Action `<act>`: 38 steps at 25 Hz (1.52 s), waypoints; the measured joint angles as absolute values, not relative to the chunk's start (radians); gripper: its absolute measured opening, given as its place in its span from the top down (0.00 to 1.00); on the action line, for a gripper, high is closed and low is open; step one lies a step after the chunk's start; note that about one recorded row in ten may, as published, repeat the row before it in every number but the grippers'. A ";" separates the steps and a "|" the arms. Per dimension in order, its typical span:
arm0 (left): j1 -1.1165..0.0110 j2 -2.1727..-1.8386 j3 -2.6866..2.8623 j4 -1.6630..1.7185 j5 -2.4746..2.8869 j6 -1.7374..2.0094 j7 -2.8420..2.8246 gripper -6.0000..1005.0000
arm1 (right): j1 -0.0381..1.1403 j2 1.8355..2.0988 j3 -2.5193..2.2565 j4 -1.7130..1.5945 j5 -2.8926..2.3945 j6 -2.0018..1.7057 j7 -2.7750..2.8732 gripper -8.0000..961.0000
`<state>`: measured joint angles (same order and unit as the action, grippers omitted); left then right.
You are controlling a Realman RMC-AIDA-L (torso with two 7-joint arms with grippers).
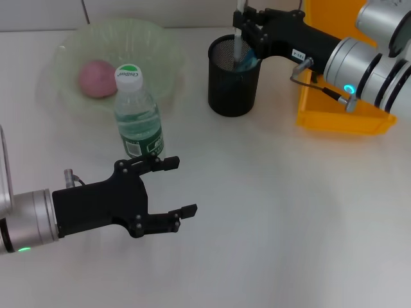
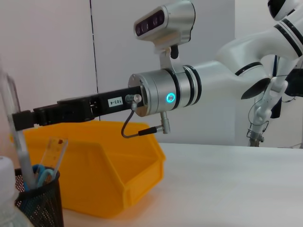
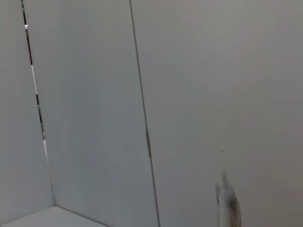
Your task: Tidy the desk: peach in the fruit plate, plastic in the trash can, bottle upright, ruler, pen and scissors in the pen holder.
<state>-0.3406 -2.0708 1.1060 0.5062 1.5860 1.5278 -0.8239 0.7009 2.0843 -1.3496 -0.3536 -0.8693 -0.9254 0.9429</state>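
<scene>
I've got the right gripper (image 1: 241, 29) over the black mesh pen holder (image 1: 234, 77), pinched on a pale pen (image 1: 239, 35) whose lower end sits inside the cup beside the blue-handled scissors (image 2: 40, 173) and clear ruler (image 2: 54, 152). Left gripper (image 1: 172, 186) hovers low over the desk with fingers spread wide, holding nothing, just in front of the upright bottle (image 1: 136, 112). Peach (image 1: 96, 79) is in the fruit plate (image 1: 160, 45); yellow bin (image 1: 334, 109) sits right of the holder.

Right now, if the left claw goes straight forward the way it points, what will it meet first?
Probably nothing: the open left claw points across bare table. The bottle stands off to its side, though depth is unclear.
</scene>
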 joint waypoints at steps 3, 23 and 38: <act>-0.341 -2.071 1.106 0.506 1.586 1.528 -0.825 0.16 | 0.695 2.085 -1.351 -0.349 -0.869 -0.925 0.943 0.75; -0.346 -2.063 1.099 0.518 1.597 1.595 -0.904 0.16 | 0.179 2.076 -1.014 -0.999 -1.675 -1.727 1.273 0.25; -0.351 -2.063 1.117 0.516 1.610 1.636 -0.936 0.16 | 0.235 2.077 -0.977 -0.741 -1.741 -1.754 0.957 0.13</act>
